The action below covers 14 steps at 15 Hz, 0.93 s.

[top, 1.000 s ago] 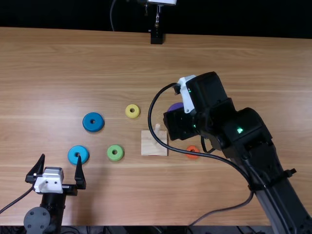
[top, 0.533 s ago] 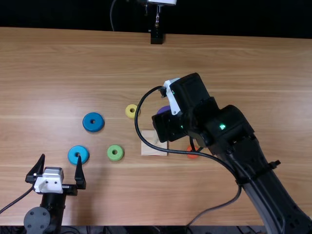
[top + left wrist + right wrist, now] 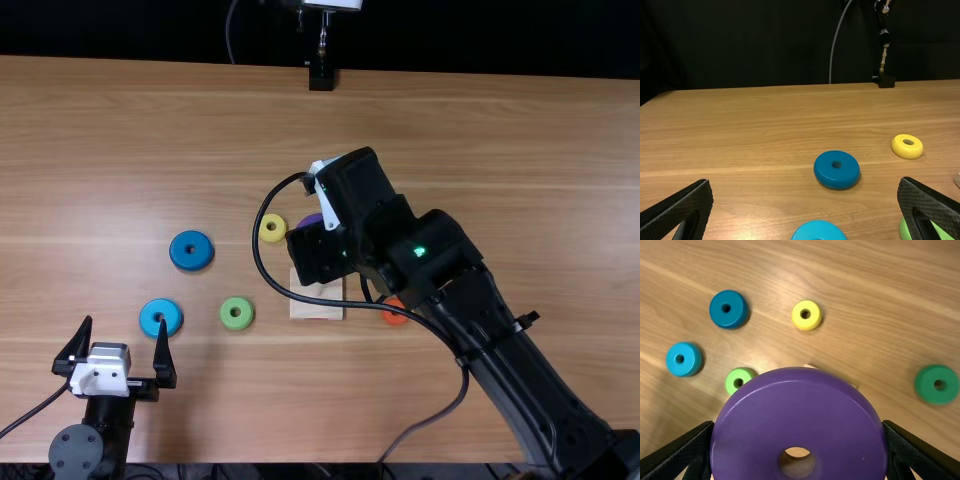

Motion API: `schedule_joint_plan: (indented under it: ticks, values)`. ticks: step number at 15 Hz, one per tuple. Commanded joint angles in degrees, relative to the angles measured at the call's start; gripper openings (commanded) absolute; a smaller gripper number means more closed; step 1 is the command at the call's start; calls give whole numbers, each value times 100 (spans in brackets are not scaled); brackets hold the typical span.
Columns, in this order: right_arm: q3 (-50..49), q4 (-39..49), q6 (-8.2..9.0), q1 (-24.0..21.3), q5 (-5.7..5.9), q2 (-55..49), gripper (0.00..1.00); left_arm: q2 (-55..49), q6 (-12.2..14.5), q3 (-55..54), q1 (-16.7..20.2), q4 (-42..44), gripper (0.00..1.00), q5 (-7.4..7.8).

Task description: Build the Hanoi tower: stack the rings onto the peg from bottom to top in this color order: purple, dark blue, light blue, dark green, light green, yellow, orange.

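Purple ring [image 3: 800, 412] is squeezed between the right gripper's [image 3: 326, 203] fingers. The left gripper's [image 3: 125, 321] fingers are spread wide near the light blue ring [image 3: 148, 316].

Purple, dark blue, light blue, dark green, light green, yellow and orange are being shown by rings [image 3: 799, 412]; light brown grain by the counter [image 3: 500, 150].

Ahead of the left claw [image 3: 125, 321] spreads a light brown wooden table [image 3: 450, 110], its grain running crosswise under a soft sheen. Farthest from the claw — past the table's edge — come a black backdrop [image 3: 750, 45], a thin grey cable [image 3: 833, 50] and a dark stand [image 3: 885, 81].
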Motion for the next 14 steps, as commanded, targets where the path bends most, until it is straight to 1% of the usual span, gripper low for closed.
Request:
schedule_joint_plan:
  ticks: [1,5,10,14]
  values:
    - [201,31,124,26,-36,85,0,-67,31,-102,33,-172,100,3]
    - [121,-22,82,18,-26,208,0,-67,31,-102,33,-172,100,3]
    - [95,-53,71,18,-26,216,0,-67,31,-102,33,-172,100,3]
    - [-195,-43,50,9,-26,208,0,-67,31,-102,24,-172,100,3]
